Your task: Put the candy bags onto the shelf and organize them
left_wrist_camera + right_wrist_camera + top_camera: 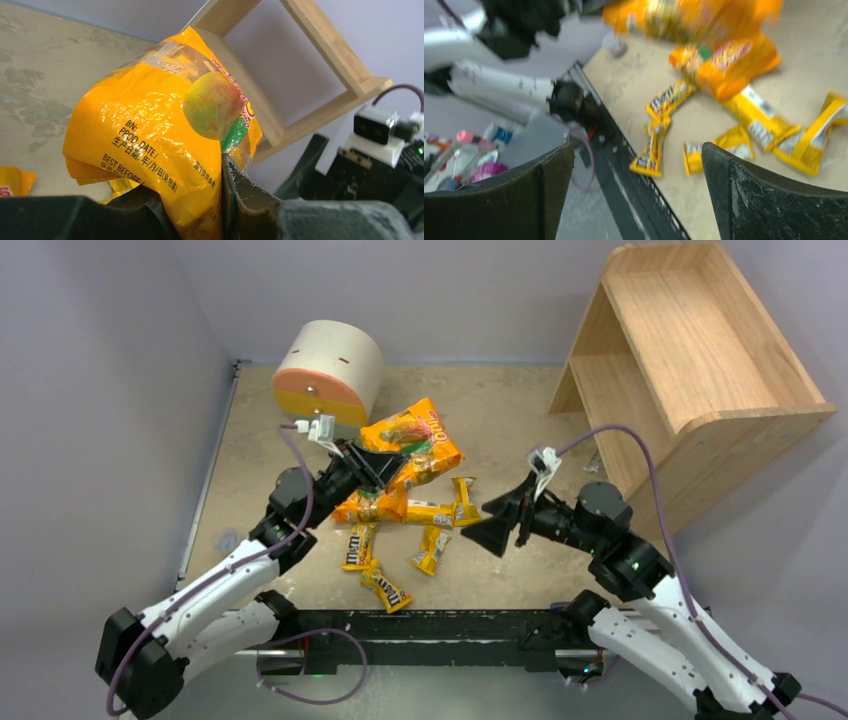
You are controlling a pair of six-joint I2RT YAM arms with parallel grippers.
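Zero of seven bags sit on the shelf (690, 350) at two o'clock. Your left gripper (385, 468) is clamped on one orange bag (420, 435) mid-table; the other bag (372, 506) and five packets (432, 548) lie toward six. Your right gripper (497, 523) gapes wide, empty.

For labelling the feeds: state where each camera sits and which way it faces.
Top external: above, behind the bases, looking down at the table; left gripper and right gripper show.
Left wrist: on the left wrist, facing the shelf; its fingers clamp an orange bag.
Right wrist: on the right wrist, facing the M&M's packets; its open fingers and the left arm show.
Shared: top and left wrist both show that bag and the shelf.
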